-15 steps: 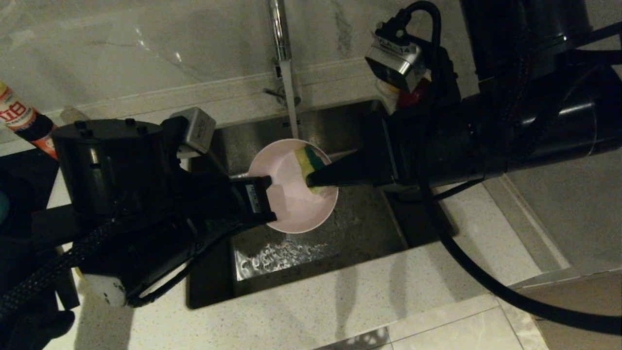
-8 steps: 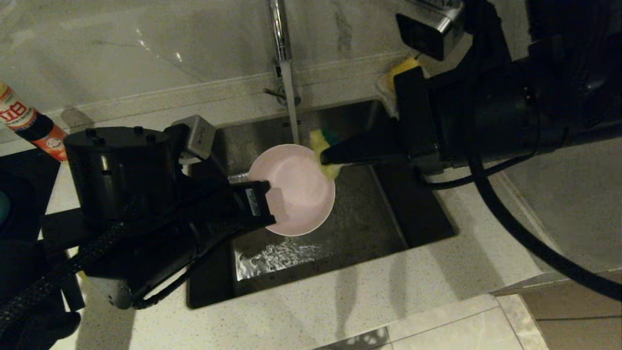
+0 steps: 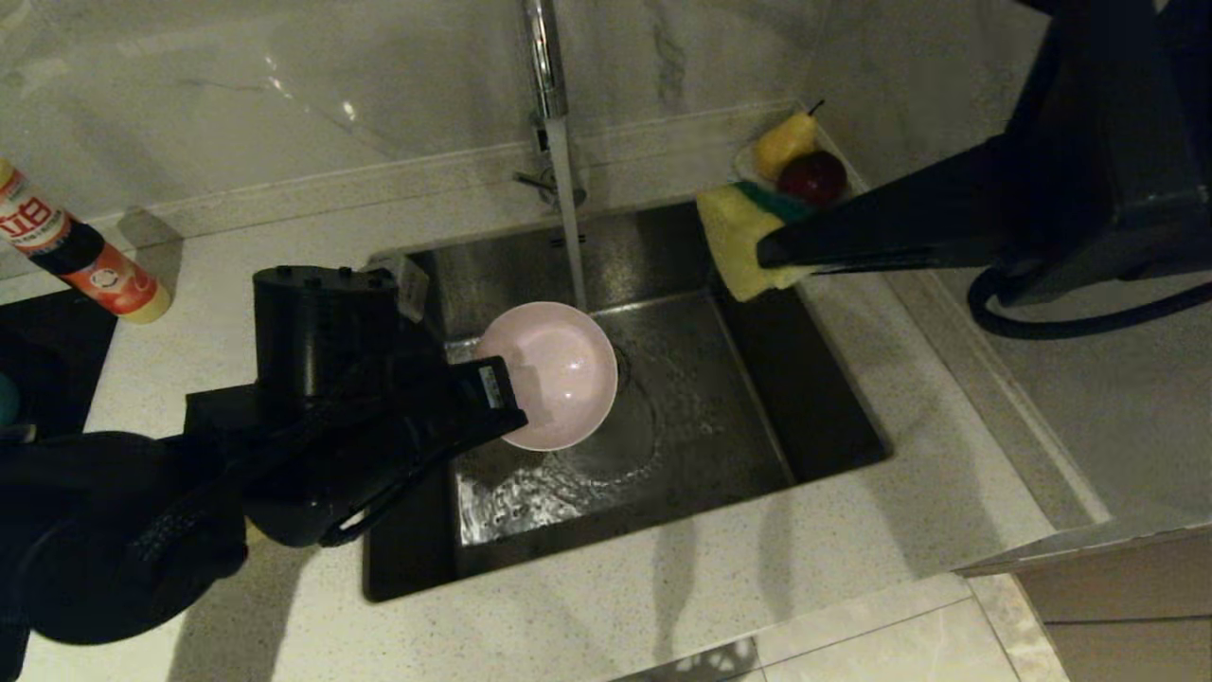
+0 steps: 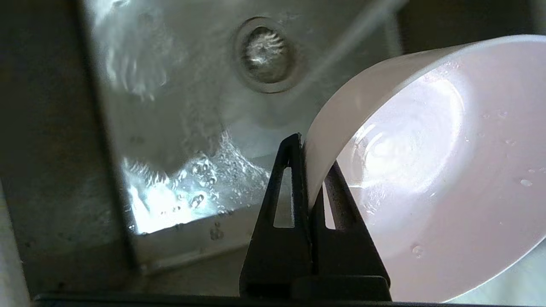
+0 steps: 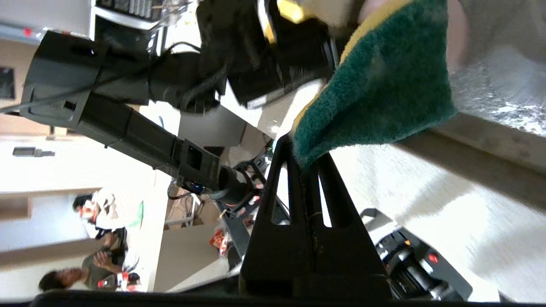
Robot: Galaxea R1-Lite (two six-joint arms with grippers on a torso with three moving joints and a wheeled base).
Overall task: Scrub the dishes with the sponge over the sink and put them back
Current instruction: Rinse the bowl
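Pink bowl [image 3: 554, 384] over the sink [image 3: 814, 417], tilted, rim pinched by the left gripper [image 3: 507, 407], water from the tap [image 3: 549, 104] running beside it to the drain [image 4: 266, 55]. Sponge [image 3: 748, 237] clamped in the right gripper [image 3: 772, 254] above the sink's far right corner. Behind it, pear [image 3: 784, 142] and apple [image 3: 816, 175]. Pale speckled counter [image 3: 663, 587], marble wall [image 3: 284, 85], bottle [image 3: 66, 246] far left

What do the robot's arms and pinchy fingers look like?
Both arms are chunky and black. The left arm has a round drum-shaped joint, black braided cable and a small white label near the left gripper. The right gripper ends in long, pointed black fingers with slot-shaped cut-outs, and a thick black cable loops beside it.
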